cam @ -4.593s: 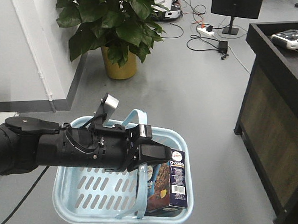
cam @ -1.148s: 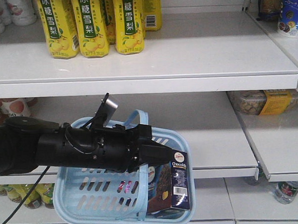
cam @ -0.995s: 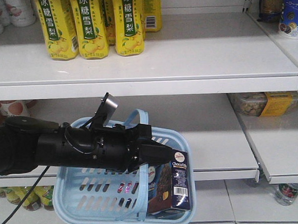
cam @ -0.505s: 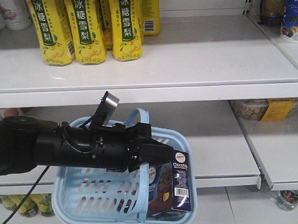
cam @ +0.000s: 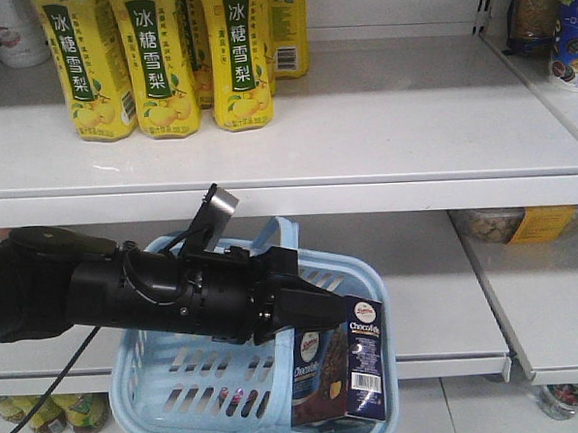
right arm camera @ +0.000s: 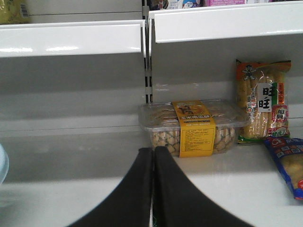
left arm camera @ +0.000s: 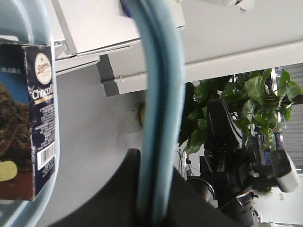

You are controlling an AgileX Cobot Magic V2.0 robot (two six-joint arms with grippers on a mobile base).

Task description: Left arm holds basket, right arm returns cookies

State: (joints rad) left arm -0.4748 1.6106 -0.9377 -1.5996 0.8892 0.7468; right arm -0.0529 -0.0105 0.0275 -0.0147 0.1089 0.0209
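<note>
Two grippers are in view, one per arm. The left arm (cam: 128,298) extends from the left edge of the front view, roughly level, in front of a white store shelf (cam: 410,123). The left gripper (cam: 308,308) is clamped on one swing handle (left arm camera: 158,94) of the basket (cam: 142,379). In the left wrist view the blue handle runs straight down into the narrow gap between the black jaws, which sit tight against it. The basket hangs below the gripper, in front of the lower shelf level.

The cookie box (cam: 341,369) stands upright inside the basket at its right end, against the rim. Its barcode side faces the front camera. Nothing grips the box. Yellow drink cartons (cam: 164,58) stand in a row on the shelf above, well apart from the basket.

The right gripper (right arm camera: 152,189) is fully closed. Its two fingers are pressed together along their length with nothing between them. It points at a shelf bay holding a clear plastic tub (right arm camera: 191,127) with a yellow label. Snack packets (right arm camera: 262,101) stand just to the right of the tub. The gripper is apart from both.
</note>
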